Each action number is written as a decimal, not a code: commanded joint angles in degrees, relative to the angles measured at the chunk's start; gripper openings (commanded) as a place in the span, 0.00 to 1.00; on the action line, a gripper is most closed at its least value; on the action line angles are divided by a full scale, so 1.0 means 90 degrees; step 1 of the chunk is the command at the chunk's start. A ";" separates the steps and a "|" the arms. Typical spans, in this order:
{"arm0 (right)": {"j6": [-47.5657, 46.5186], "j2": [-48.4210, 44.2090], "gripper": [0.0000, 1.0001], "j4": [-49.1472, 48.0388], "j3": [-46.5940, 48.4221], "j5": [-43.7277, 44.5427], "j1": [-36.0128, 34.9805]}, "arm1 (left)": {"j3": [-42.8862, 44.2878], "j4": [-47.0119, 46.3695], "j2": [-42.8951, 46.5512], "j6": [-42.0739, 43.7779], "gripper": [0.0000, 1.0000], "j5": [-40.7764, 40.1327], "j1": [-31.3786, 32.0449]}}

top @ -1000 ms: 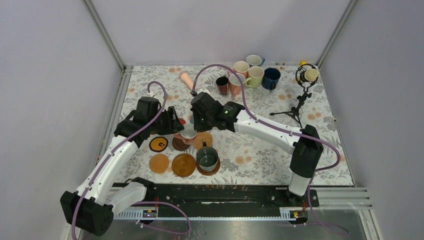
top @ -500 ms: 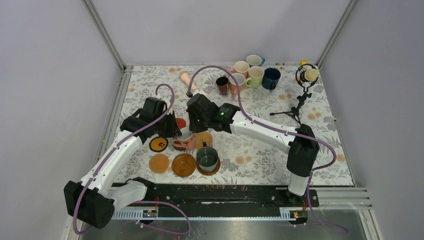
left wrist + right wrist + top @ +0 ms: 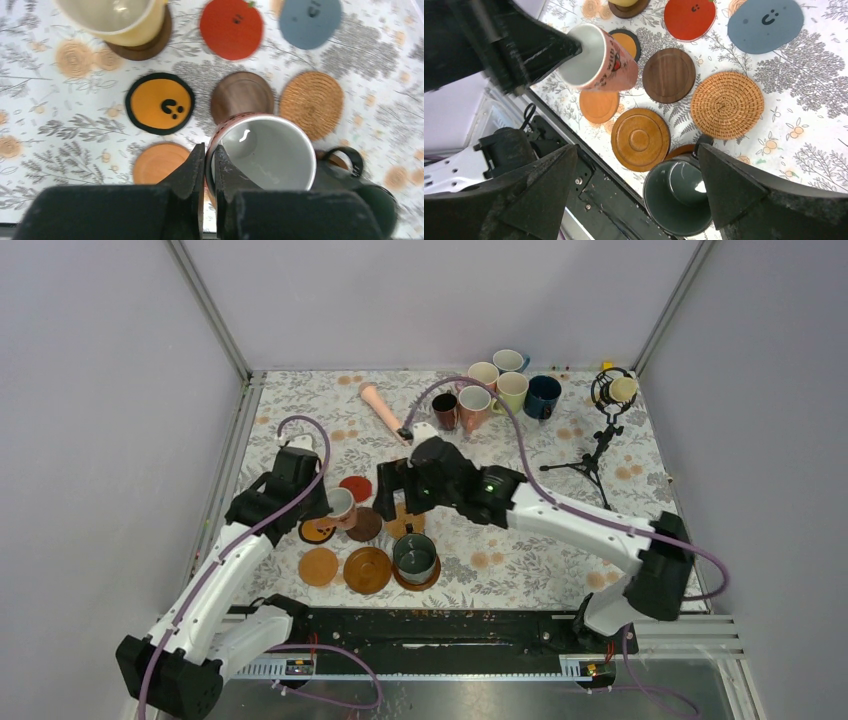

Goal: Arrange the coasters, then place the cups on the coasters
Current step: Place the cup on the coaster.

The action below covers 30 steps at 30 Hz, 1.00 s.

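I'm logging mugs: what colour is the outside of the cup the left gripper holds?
Pink with a red and black picture; the cup shows best in the right wrist view.

Floral-print white tablecloth (image 3: 530, 565) covers the table. Long pink tapered stick (image 3: 382, 408) lies flat at the back, left of centre. Small black tripod microphone (image 3: 605, 428) with a cream foam head stands back right, well apart from the stick. Black metal rail (image 3: 450, 632) runs along the near edge.

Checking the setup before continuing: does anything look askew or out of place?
The pink cup hangs tilted, pinched by its rim in the left gripper, above the coasters rather than standing on one.
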State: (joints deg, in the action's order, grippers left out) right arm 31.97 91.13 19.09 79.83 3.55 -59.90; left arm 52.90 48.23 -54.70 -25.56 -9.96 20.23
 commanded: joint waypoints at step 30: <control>-0.0270 -0.3237 0.99 -0.1391 -0.2952 -0.0372 0.1258 | -0.1740 -0.2174 0.0094 0.0349 0.00 -0.0239 -0.2061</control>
State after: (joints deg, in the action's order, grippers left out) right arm 30.57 62.89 9.47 53.69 1.78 -49.47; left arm 36.58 32.69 -53.17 -20.38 -11.38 2.00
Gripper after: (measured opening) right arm 0.993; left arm 0.055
